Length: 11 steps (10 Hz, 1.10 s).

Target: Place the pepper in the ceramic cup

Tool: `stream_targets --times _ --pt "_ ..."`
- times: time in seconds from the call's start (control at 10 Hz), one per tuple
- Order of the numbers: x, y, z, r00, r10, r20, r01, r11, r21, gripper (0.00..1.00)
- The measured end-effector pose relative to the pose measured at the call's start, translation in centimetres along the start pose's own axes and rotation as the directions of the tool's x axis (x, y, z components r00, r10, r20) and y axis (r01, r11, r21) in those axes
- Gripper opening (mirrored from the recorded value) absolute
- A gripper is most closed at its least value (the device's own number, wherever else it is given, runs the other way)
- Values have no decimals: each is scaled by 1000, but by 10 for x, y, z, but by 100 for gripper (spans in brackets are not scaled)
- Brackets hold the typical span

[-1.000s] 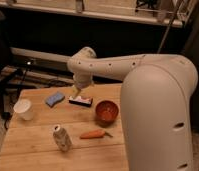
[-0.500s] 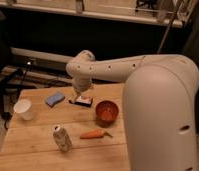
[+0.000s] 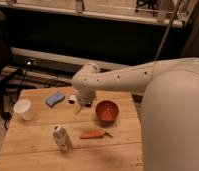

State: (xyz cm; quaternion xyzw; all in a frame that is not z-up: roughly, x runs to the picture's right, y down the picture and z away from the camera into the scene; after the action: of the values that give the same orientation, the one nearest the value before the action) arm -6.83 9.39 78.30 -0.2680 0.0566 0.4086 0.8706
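room: dark background with a pale rail along the far wall; in front of it stands a wooden table [image 3: 38,150].
gripper: the gripper [image 3: 79,106] hangs at the end of the white arm [image 3: 123,77], low over the far middle part of the table, holding nothing that i can see. whether it is spread or pressed together, i cannot tell.
pepper: the pepper [image 3: 93,134] lies flat on the table, nearer than the gripper and a little to its right, apart from it.
long axis: it runs about left to right, with the darker stem end at the right, it seems.
ceramic cup: the ceramic cup [image 3: 24,109] stands upright at the left edge, well apart from the pepper.
around: a silver can [image 3: 62,138] stands just left of the pepper; an orange bowl [image 3: 107,111] stands just beyond it, right of the gripper; a blue sponge [image 3: 55,98] lies far left.
in the way: i judge that the gripper must come nearer and down, across the long axis. the bowl is close to this descent, and the can is close to the path toward the cup.
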Motion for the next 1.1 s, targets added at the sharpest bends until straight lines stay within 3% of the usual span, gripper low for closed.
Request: stream_targets --times 0.3,0.5,1.1 --pt "34 19 18 997 -79 17 80 996 -28 80" --pt "51 30 31 992 -126 7 126 991 -43 80" --pt "81 52 63 958 -285 -27 284 958 -50 80"
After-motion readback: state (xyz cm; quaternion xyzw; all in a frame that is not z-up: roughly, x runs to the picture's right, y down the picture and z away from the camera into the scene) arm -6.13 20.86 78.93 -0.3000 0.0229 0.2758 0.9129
